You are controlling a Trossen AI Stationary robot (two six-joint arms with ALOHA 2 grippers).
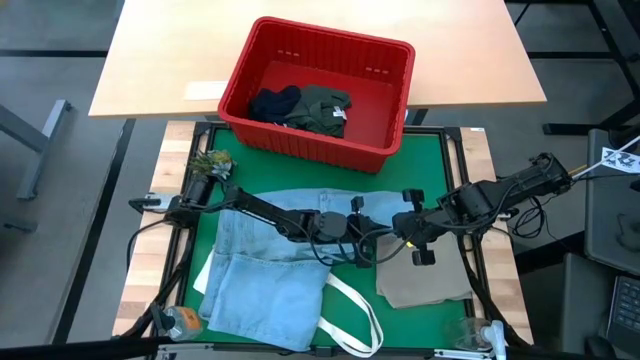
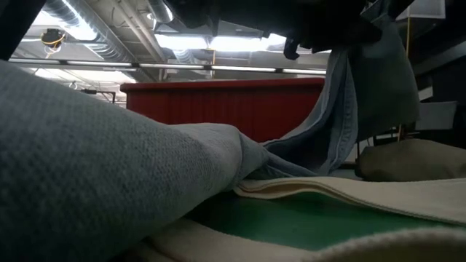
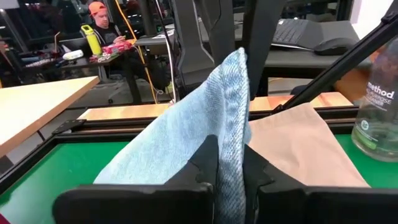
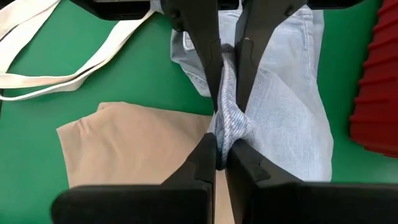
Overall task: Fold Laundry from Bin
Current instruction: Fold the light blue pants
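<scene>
Where the two arms meet at the centre of the high view, the left end effector point(image 1: 352, 226) and the right end effector point(image 1: 398, 228) each pinch the same raised fold of the light blue jeans point(image 1: 262, 270); both wrist views show fingers pressed together on denim. Remaining denim lies flat at lower left. Folded beige cloth point(image 1: 422, 280) sits at lower right, partly hidden beneath the right arm. The red bin point(image 1: 385, 148), upper centre, holds dark garments point(image 1: 310, 106) whose details are indistinct.
</scene>
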